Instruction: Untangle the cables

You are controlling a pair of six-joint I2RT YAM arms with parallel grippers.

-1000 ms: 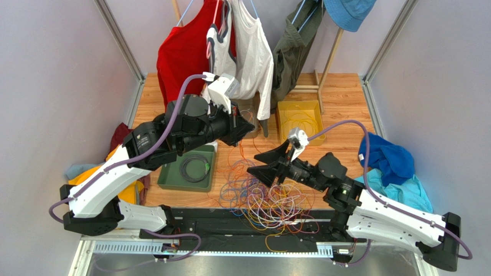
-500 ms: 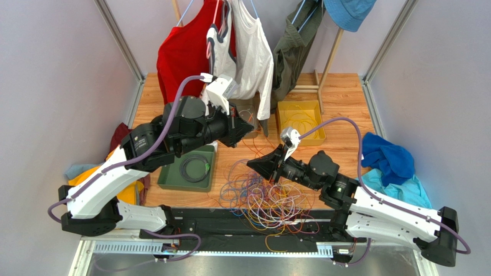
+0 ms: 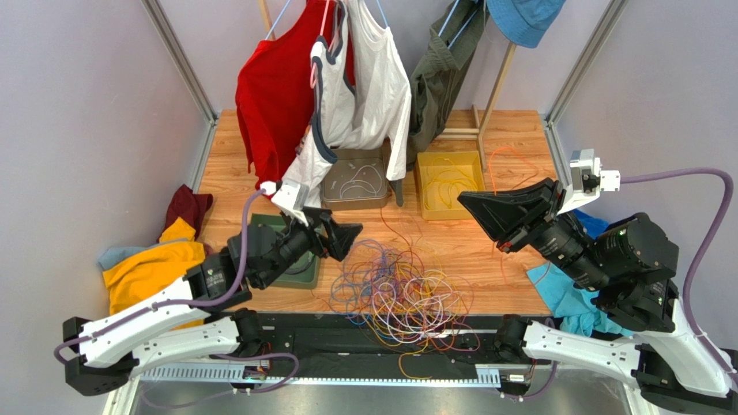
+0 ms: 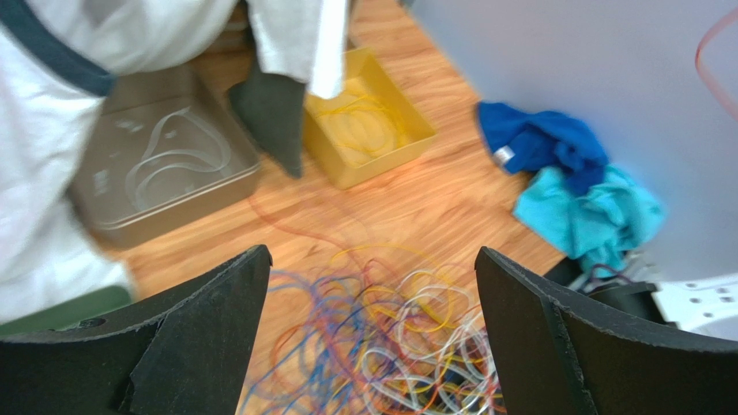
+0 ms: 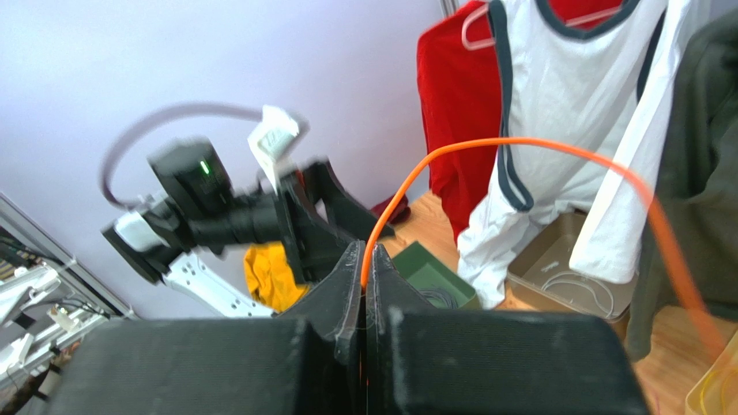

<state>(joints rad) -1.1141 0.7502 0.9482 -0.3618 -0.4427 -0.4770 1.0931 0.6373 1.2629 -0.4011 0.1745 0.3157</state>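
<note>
The cables lie in a loose many-coloured snarl on the wooden table near the front edge, and show blurred in the left wrist view. My left gripper hangs open just left of the snarl, with nothing between its fingers. My right gripper is raised high on the right and shut on a thin orange cable. That cable arcs up out of its closed tips. In the top view the orange cable loops above the table near the yellow tray.
At the back stand a grey tray and a yellow tray with wires in them. A green tray sits under the left arm. Shirts hang over the back. Cloth piles lie at left and right.
The left gripper opened and drew back low toward the near left. The right gripper shut on the orange cable and rose up and to the right with it.
</note>
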